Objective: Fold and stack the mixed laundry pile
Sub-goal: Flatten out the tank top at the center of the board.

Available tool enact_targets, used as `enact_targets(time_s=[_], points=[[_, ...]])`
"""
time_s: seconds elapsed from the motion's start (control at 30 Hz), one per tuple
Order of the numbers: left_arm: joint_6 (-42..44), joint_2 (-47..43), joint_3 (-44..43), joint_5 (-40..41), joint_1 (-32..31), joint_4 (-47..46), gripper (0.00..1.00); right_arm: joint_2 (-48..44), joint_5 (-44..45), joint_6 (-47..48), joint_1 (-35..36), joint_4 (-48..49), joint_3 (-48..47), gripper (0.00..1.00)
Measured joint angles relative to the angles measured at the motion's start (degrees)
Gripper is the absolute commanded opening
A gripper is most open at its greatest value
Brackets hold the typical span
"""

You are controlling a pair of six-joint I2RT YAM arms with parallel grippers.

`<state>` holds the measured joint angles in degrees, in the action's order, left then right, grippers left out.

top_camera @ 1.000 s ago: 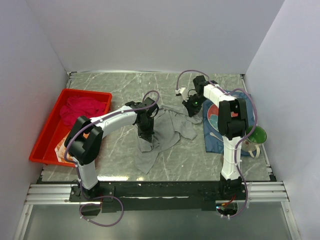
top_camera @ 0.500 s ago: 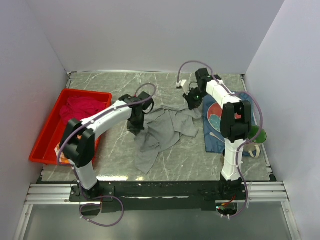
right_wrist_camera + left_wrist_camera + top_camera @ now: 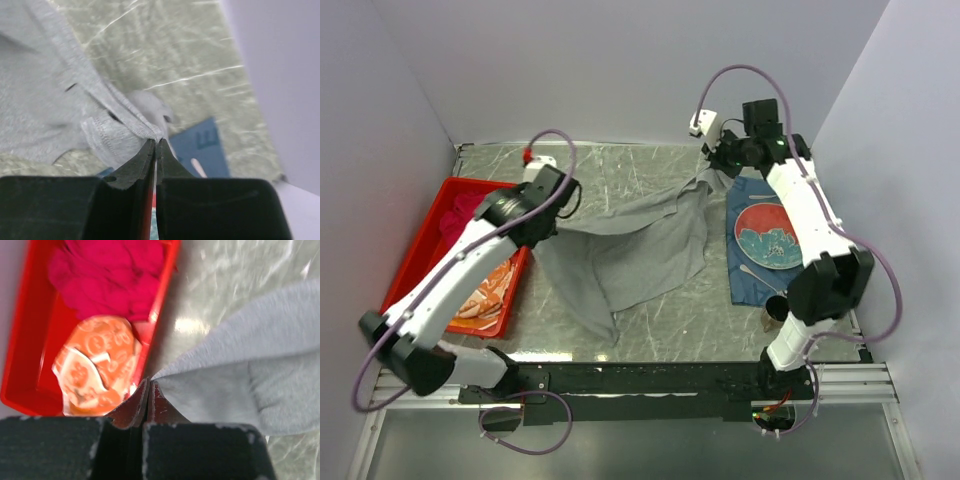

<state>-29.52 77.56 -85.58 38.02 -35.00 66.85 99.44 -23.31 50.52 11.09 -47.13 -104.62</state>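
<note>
Grey garment [image 3: 630, 250], mid-frame in the top view, with its lower tail draped on the table [image 3: 670, 320]. The left claw [image 3: 149, 386], centre left, is clamped on one corner; the right claw [image 3: 155, 142], upper right, pinches a hemmed edge. A good spread likely needs even tension and a level hem before lowering. Crimson shirt [image 3: 110, 275] and orange patterned cloth [image 3: 95, 365] lie in the red tray [image 3: 20, 340].

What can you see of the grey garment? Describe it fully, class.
The grey garment is a soft, plain knit with a stitched hem. It is stretched between two pinched corners. The left gripper holds one beside the red tray, the right gripper the other near the blue placemat. Its middle sags and its lower end trails on the marbled table.
</note>
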Motion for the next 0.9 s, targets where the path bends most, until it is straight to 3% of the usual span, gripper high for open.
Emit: enact_targets(time_s=[0.13,0.3,0.5,0.7,0.9], points=[[2.45,-8.52,0.07,3.10,-0.02,-2.16,0.01,-6.25,1.18,0.28,-0.33,0.63,1.18,0.00],[9.64,-23.41,2.82,3.78,-0.07,-11.61,0.01,-13.31,0.98,0.42,-2.47,0.70,1.20,0.00],[21.55,-39.87,8.46,-2.86,-0.07,-26.03,0.01,-25.92,-0.74,2.08,-3.37,0.57,5.27,0.00],[29.40,-41.40,8.96,-10.95,-0.07,-33.14,0.01,-37.20,-1.84,2.43,-3.54,1.66,6.82,0.00],[33.55,-41.16,11.98,-15.65,-0.07,-39.19,0.01,-40.50,-1.46,0.76,-4.39,6.19,11.28,0.00]])
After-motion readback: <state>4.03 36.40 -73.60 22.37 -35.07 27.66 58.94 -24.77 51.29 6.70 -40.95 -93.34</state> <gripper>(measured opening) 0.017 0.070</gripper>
